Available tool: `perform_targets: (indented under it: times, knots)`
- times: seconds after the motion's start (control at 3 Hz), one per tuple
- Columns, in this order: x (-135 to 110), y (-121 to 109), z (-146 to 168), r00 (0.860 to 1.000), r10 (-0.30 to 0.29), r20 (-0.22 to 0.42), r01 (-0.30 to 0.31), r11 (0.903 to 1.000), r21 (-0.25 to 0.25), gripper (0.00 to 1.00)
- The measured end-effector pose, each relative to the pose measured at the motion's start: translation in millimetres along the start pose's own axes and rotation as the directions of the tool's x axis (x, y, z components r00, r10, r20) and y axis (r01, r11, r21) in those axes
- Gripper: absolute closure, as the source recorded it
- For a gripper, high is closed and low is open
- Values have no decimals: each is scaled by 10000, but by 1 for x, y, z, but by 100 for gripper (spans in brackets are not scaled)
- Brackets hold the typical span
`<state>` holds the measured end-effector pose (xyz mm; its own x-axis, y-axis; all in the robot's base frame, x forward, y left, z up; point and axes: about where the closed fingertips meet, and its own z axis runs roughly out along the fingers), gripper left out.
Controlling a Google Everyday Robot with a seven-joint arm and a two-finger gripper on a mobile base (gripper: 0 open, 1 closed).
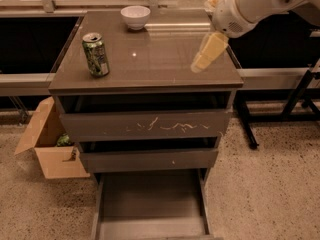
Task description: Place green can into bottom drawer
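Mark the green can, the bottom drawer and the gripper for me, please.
green can point(96, 56): camera view, middle of its printed side.
bottom drawer point(150, 196): camera view, bare floor of the pulled-out tray.
gripper point(201, 61): camera view, its tip end, over the right of the cabinet top point(150, 64).

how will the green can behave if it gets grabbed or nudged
Standing upright, the green can would probably tip from a sideways nudge, then roll on the glossy cabinet top. Its thin metal wall may dent under a hard squeeze. The gripper hovers over the top's right side, apart from it.
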<state>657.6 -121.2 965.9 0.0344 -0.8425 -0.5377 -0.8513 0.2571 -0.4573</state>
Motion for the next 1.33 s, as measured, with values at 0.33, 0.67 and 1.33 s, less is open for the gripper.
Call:
perform_targets:
  times: [0.33,0.67,1.33]
  knots:
    - [-30,-16,39,9949,386,928,-406,9990,191,0]
    - [-64,-32,73,9683,710,2394,-723,9974,-35,0]
    - [-82,-42,90,9487,1121,2955,-1133,9935,-132,0]
